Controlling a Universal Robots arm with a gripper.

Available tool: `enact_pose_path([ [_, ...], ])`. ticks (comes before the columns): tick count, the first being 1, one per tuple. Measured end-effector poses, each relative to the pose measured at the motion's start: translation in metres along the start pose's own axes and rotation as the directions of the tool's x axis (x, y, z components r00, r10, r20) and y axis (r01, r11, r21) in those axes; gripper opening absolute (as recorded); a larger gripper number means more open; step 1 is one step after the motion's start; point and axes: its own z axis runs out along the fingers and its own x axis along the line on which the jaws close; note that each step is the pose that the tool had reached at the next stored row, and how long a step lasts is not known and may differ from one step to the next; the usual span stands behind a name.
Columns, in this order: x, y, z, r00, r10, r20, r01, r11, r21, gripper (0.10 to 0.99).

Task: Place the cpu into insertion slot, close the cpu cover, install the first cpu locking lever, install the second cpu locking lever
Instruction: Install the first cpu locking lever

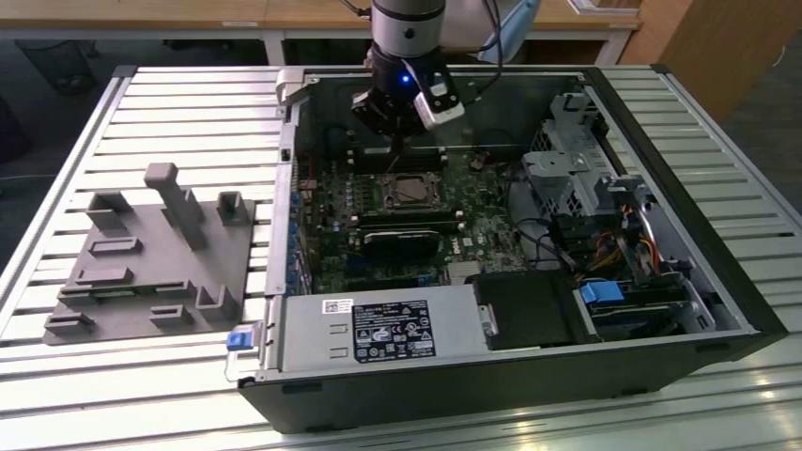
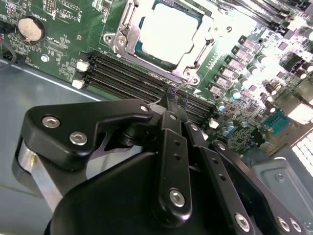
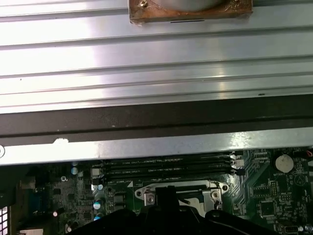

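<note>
In the exterior view the gripper point(image 1: 398, 143) hangs inside the open computer case point(image 1: 701, 282) on the slatted counter point(image 1: 150, 113), just above the insertion slot point(image 1: 410, 193). In the second wrist view the fingers point(image 2: 172, 105) look clenched together and grasp nothing, while the cpu point(image 2: 168, 29) sits in the slot under the cpu cover point(image 2: 195, 54). In the first wrist view the cover's edge point(image 3: 181, 188) lies beside the memory slots point(image 3: 166, 169).

Bright light falls from above. It glares white off the cpu point(image 2: 168, 32) in the second wrist view and off the slatted table point(image 3: 146, 58) in the first wrist view. Inside, the computer case point(image 1: 701, 282) is dim and shadowy.
</note>
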Motion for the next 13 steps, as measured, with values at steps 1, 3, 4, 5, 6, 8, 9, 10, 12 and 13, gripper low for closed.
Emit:
enact_pose_path([
  [1, 0.0002, -0.0001, 0.0008, 1.0, -0.002, 0.0004, 0.002, 1.0, -0.001, 0.122],
  [3, 0.0002, -0.0001, 0.0022, 1.0, -0.007, 0.0009, 0.007, 1.0, -0.001, 0.122],
  [4, 0.0002, -0.0001, 0.0027, 1.0, -0.009, 0.0008, 0.009, 1.0, -0.001, 0.122],
  [5, 0.0, -0.0001, 0.0033, 0.9999, -0.011, 0.0005, 0.011, 0.9999, -0.001, 0.122],
  [6, -0.0006, 0.0, 0.0038, 0.9999, -0.013, 0.0003, 0.013, 0.9999, -0.001, 0.122],
  [8, -0.0025, 0.0008, 0.005, 0.9999, -0.014, 0.0001, 0.014, 0.9999, -0.001, 0.122],
  [9, -0.0036, 0.0014, 0.0056, 0.9999, -0.014, 0.0002, 0.014, 0.9999, -0.001, 0.122],
  [10, -0.0049, 0.0019, 0.0062, 0.9999, -0.014, 0.0002, 0.014, 0.9999, -0.001, 0.122],
  [12, -0.0079, 0.003, 0.0071, 0.9999, -0.015, 0.0, 0.015, 0.9999, -0.001, 0.122],
  [13, -0.0088, 0.0034, 0.0078, 0.9999, -0.015, 0.0, 0.015, 0.9999, -0.001, 0.122],
])
